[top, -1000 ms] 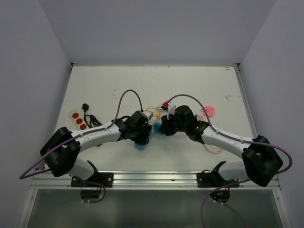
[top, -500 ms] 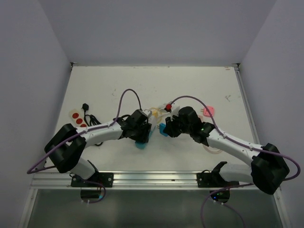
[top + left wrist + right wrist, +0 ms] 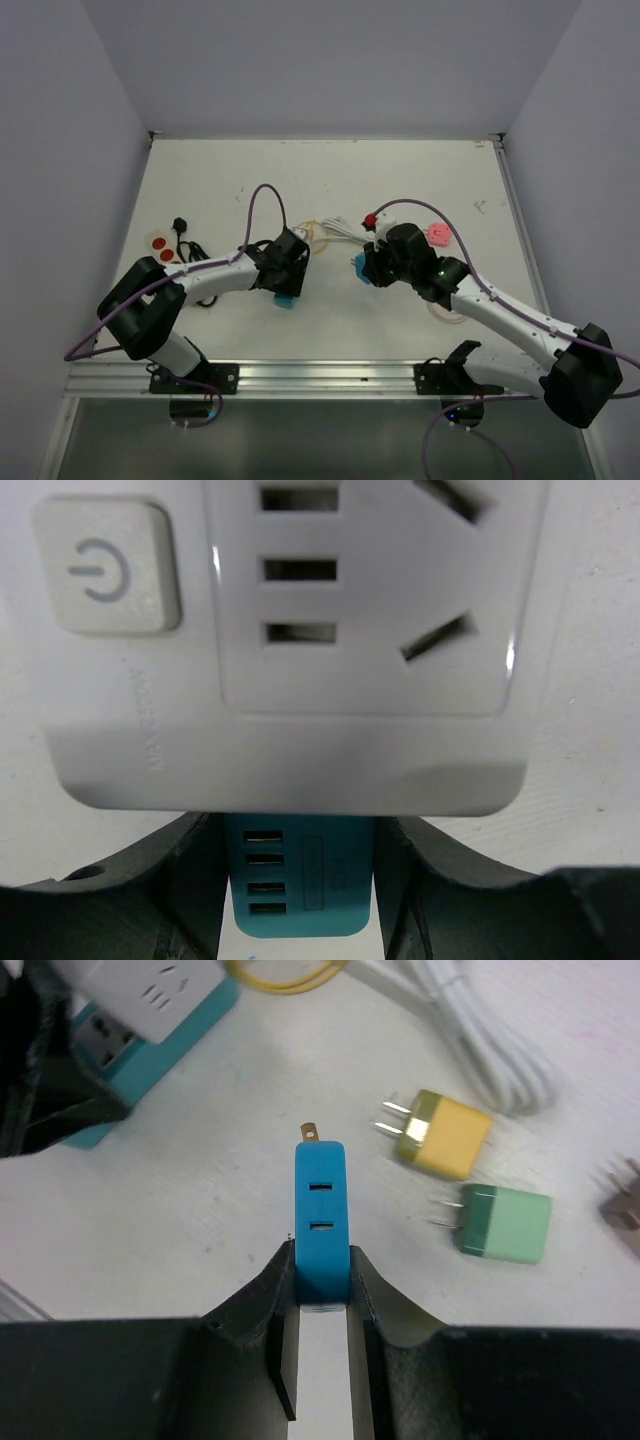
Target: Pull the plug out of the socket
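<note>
The white surface is matte, with faint scuffs. From above, the socket strip is mostly covered by the left end effector, and only a teal corner pokes out. In the left wrist view its glossy white plastic face fills the frame and runs off the top, cutting the upper slots short. The teal end below shows four small slots. The left end effector's dark fingers press against both sides of that teal end, pinching it.

A thick, smooth white cable loops out of the right wrist view at the top. The plug is out of the strip and well apart from it, a slim blue plastic block with two rectangular slots. The right end effector is pressed together on its sides, and its rear end is hidden between the fingers.

Near it lie a green adapter and a yellow adapter, both boxy with rounded corners and two metal prongs. A brown thing at the right edge is cut off and unidentifiable. The strip's power button is a rounded square. Only one brass prong of the plug shows in the right wrist view.
</note>
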Action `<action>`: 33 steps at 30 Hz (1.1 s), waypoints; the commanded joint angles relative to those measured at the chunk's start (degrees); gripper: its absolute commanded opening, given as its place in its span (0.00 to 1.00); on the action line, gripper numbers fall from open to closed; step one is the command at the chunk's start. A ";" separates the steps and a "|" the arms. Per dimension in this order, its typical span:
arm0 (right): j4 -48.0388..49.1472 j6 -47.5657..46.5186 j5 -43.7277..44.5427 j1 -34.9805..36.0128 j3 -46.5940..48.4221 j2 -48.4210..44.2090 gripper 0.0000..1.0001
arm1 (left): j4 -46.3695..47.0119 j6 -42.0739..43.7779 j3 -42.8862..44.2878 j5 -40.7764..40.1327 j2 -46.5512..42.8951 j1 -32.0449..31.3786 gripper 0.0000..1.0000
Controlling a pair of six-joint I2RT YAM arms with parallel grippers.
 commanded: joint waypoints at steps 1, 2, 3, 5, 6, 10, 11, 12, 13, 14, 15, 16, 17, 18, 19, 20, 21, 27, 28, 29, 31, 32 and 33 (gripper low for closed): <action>-1.95 4.38 7.89 -4.60 2.36 -2.79 0.00 | -2.25 1.44 -1.47 -0.78 -3.05 0.51 0.00; -2.13 5.52 8.16 -6.37 1.75 -3.84 0.00 | -1.99 1.88 -1.74 -0.34 -3.49 0.51 0.00; -2.13 7.97 8.16 -8.47 1.23 -4.37 0.00 | -1.37 2.67 -2.09 0.01 -4.63 0.51 0.00; -2.13 11.40 8.42 -14.28 -0.70 -6.21 0.00 | -0.84 3.29 -2.88 0.45 -6.38 0.51 0.00; -2.22 12.29 8.25 -16.04 -1.32 -6.66 0.00 | -0.40 4.08 -3.06 0.71 -6.92 0.51 0.00; -0.21 16.43 4.48 -25.43 -4.66 -7.63 0.00 | 0.48 5.66 -3.94 1.42 -9.03 0.51 0.00; 0.50 17.48 1.86 -27.02 -6.23 -7.54 0.00 | 0.65 5.93 -4.20 1.94 -9.38 0.51 0.00; 1.38 19.23 1.13 -28.43 -7.03 -7.19 0.00 | 1.09 6.28 -4.55 2.29 -10.17 0.51 0.00; 2.95 20.03 -0.09 -30.80 -8.43 -6.93 0.00 | 1.35 6.37 -4.73 2.56 -10.44 0.51 0.00; 3.84 20.73 -0.80 -31.86 -9.06 -6.67 0.00 | 1.44 6.54 -4.99 2.82 -10.79 0.51 0.00; 4.80 21.87 -2.11 -32.83 -9.58 -6.49 0.00 | 1.45 6.46 -5.25 3.00 -11.23 0.51 0.00; 6.47 22.41 -2.56 -34.67 -10.29 -5.97 0.00 | 1.53 6.54 -5.43 3.00 -11.40 0.51 0.00; 7.09 23.02 -2.91 -35.56 -10.47 -5.61 0.00 | 1.45 6.55 -5.60 3.00 -11.58 0.51 0.00; 7.45 23.98 -3.61 -36.35 -10.56 -5.26 0.00 | 1.27 6.46 -5.52 2.83 -11.76 0.51 0.00; 8.06 24.52 -3.97 -37.92 -10.82 -4.30 0.00 | 1.18 6.54 -5.61 2.91 -11.84 0.51 0.00; 8.41 25.56 -4.32 -38.64 -10.91 -3.68 0.00 | 1.27 6.46 -5.78 2.82 -11.93 0.51 0.00; 8.68 26.01 -5.63 -39.16 -11.00 -2.89 0.00 | 1.36 6.46 -5.87 2.82 -11.93 0.51 0.00; 9.82 27.33 -8.71 -40.22 -11.70 3.35 0.00 | 1.27 6.54 -5.87 3.09 -11.58 0.51 0.00; 9.91 27.33 -8.98 -40.22 -11.70 4.14 0.00 | 1.27 6.55 -5.87 3.09 -11.67 0.51 0.00; 10.17 27.68 -9.24 -40.22 -11.70 5.28 0.00 | 1.36 6.46 -5.87 3.09 -11.93 0.51 0.00; 11.93 28.12 -9.59 -40.22 -11.96 6.34 0.00 | 1.45 6.63 -5.78 3.17 -12.28 0.51 0.00; 12.72 28.56 -9.68 -40.22 -12.22 6.78 0.00 | 1.79 6.63 -5.96 3.44 -12.55 0.51 0.00; 14.20 28.91 -9.60 -40.22 -12.31 7.91 0.00 | 1.88 6.63 -5.96 3.53 -12.72 0.51 0.00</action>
